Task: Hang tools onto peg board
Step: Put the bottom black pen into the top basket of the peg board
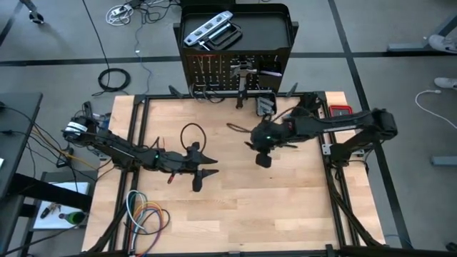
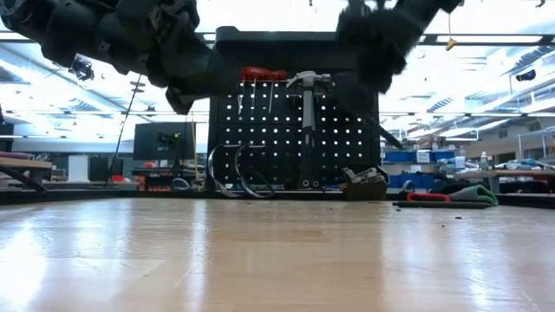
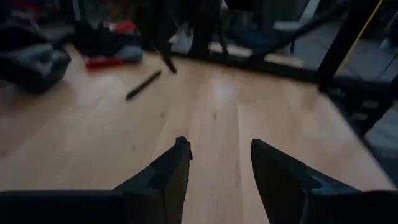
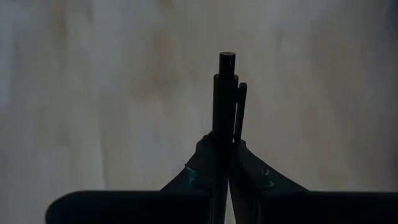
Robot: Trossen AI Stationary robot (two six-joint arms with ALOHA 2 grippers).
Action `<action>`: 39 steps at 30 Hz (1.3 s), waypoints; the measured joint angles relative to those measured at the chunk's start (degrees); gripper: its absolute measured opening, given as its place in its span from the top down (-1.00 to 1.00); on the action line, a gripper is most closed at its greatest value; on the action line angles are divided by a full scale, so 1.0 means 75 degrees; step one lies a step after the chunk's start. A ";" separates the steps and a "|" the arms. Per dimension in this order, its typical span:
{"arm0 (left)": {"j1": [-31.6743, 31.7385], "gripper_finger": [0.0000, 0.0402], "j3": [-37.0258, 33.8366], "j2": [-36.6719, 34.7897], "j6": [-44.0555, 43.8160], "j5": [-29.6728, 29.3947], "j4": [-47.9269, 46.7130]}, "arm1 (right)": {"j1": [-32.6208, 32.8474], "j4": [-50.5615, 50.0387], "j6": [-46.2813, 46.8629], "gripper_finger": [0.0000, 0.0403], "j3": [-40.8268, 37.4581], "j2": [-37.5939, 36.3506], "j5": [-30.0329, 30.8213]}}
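Dark thin tool (image 4: 224, 106) in right pincer (image 4: 222, 163) | lower end hidden

Coloured cable coil (image 1: 146, 218) at table's (image 1: 235, 207) near-left corner; 1 black cable coil (image 1: 114, 79) on floor.

Dim, perhaps blurred wrist views

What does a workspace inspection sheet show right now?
Surface: wooden table, mostly bare.
Job's things: hammer hangs on peg board; silver level on the stand's top tray.
Clutter: thin dark tool lying on the table.
Grippers: right gripper shut on dark thin pen; left gripper open, empty, above the table.
Cables: coloured coil at the table's near left.
Surroundings: workshop benches behind.
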 joint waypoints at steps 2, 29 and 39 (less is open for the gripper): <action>0.0000 0.14 0.0000 -0.0002 0.0000 -0.0038 0.0211 | 0.0114 0.0626 -0.0037 0.84 0.0003 -0.0369 0.0540; 0.0028 0.14 0.0000 -0.0002 0.0666 -0.0325 0.0350 | -0.2560 0.4608 -0.6912 0.84 0.0003 -0.1905 0.1905; 0.0035 0.14 0.0000 -0.0002 0.0643 -0.0443 0.0340 | -0.4058 0.4178 -0.5691 0.61 0.0003 -0.1158 0.1468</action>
